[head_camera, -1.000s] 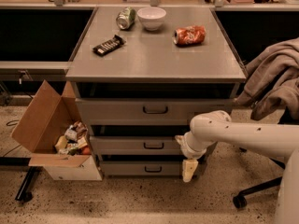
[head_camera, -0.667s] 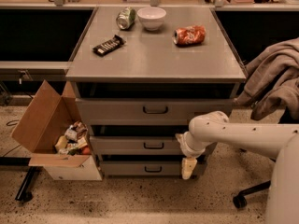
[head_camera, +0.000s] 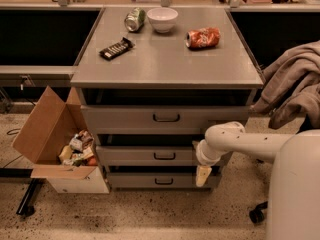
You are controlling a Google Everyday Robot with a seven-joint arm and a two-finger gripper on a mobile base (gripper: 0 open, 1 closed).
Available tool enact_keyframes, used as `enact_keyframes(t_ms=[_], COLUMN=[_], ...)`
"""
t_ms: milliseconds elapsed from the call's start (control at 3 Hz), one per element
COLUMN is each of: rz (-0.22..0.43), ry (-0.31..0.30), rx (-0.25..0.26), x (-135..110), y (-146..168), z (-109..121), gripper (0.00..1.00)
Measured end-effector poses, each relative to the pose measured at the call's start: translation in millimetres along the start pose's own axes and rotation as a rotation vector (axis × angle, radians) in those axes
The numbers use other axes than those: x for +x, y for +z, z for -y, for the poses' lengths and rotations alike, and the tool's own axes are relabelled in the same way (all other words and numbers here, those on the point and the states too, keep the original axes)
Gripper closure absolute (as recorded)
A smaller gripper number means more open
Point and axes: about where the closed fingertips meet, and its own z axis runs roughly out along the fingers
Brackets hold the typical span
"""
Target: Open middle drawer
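Observation:
The middle drawer (head_camera: 130,155) is a low grey front with a small dark loop handle (head_camera: 164,156), set between a taller-fronted top drawer (head_camera: 120,118) and a low bottom drawer (head_camera: 135,180). A dark gap shows above its front. My white arm reaches in from the lower right, and its wrist is in front of the drawer's right end. My gripper (head_camera: 202,175) hangs down from the wrist, to the right of and below the handle, in front of the bottom drawer's right end. It holds nothing that I can see.
The cabinet top (head_camera: 165,64) carries a green can (head_camera: 134,20), a white bowl (head_camera: 162,19), a crushed orange can (head_camera: 203,37) and a dark bar (head_camera: 116,48). An open cardboard box (head_camera: 42,129) of wrappers stands at the left. A chair with draped cloth (head_camera: 295,84) stands at the right.
My arm's near segment now fills more of the lower right corner. The gripper has stayed by the drawers' right end, sinking slightly. The drawers have not moved.

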Motion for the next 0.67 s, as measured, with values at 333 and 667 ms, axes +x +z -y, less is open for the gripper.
enact_keyframes(t_ms=[333,667], rz=[0.025,0.034], ry=[0.047,0.067], rx=[-0.019,-0.028], x=[10,11], y=[29,40], z=[15,20], gripper=[0.04,0.27])
